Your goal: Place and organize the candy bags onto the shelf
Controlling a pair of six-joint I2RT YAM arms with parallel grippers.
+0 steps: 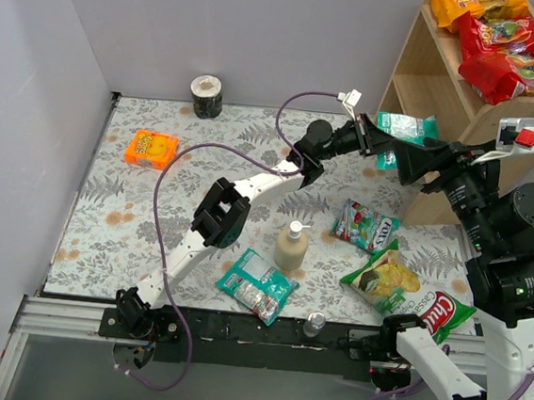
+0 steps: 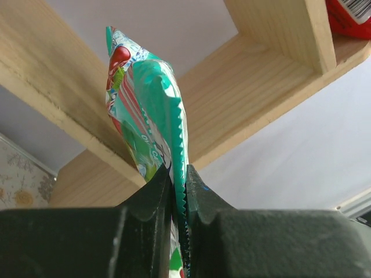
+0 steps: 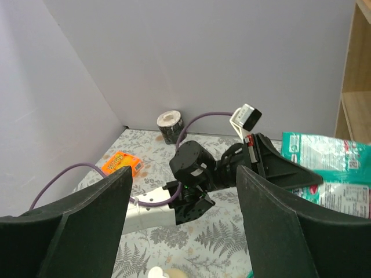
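My left gripper point(image 1: 384, 136) is shut on the serrated edge of a teal-and-white candy bag point(image 1: 406, 128) and holds it up at the front of the wooden shelf point(image 1: 439, 84), level with the lower board. The left wrist view shows the bag point(image 2: 145, 104) upright between the jaws point(image 2: 178, 174), under the shelf boards point(image 2: 255, 87). My right gripper point(image 1: 417, 167) stands open and holds nothing, just right of the held bag point(image 3: 330, 156). On the top board lie an orange-yellow bag point(image 1: 475, 4) and two red bags point(image 1: 500, 35) point(image 1: 520, 75). Two more teal-and-white bags point(image 1: 257, 286) point(image 1: 365, 226) lie on the table.
A green chip bag lies at the front right. A soap bottle point(image 1: 291, 247) stands mid-table, with a small bottle point(image 1: 314, 323) at the front edge. An orange packet point(image 1: 152, 148) and a tape roll point(image 1: 206, 97) sit at the back left.
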